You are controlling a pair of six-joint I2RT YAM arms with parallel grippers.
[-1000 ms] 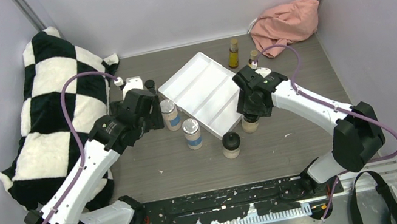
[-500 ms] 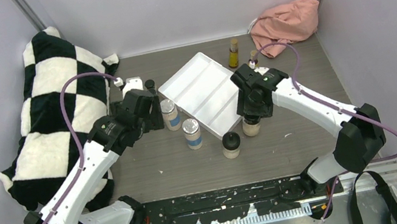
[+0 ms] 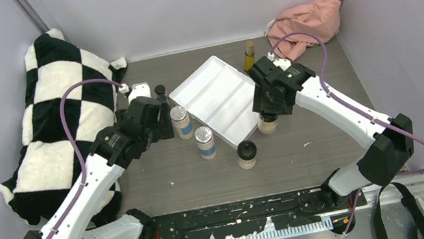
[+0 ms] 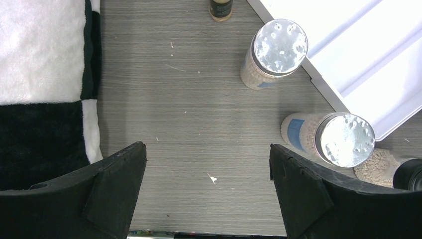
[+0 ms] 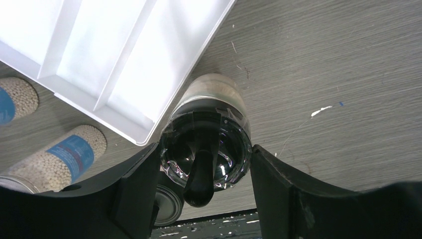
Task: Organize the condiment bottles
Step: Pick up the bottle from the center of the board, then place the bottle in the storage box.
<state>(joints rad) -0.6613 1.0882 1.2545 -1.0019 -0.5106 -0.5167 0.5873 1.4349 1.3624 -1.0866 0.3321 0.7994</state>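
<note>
My right gripper (image 3: 267, 117) is shut on a tan black-capped jar (image 5: 214, 94), its fingers pressing both sides of the cap, right beside the near right edge of the white tray (image 3: 219, 98). The other tan jar (image 3: 246, 154) stands near the front. Two silver-lidded, blue-labelled jars (image 4: 279, 50) (image 4: 343, 140) stand left of the tray. My left gripper (image 4: 207, 149) hangs open over bare table, left of them. A tiny dark bottle (image 3: 160, 91) stands beyond it. One slim amber bottle (image 3: 249, 57) stands behind the tray.
A black-and-white checked pillow (image 3: 58, 120) fills the left side, close to my left arm. A pink cloth (image 3: 305, 21) lies in the far right corner. Grey walls close in the table on three sides.
My right gripper has lifted the tan jar straight up, beside the tray's edge, and its arm now covers the spot behind it. The left arm shifted only slightly.
</note>
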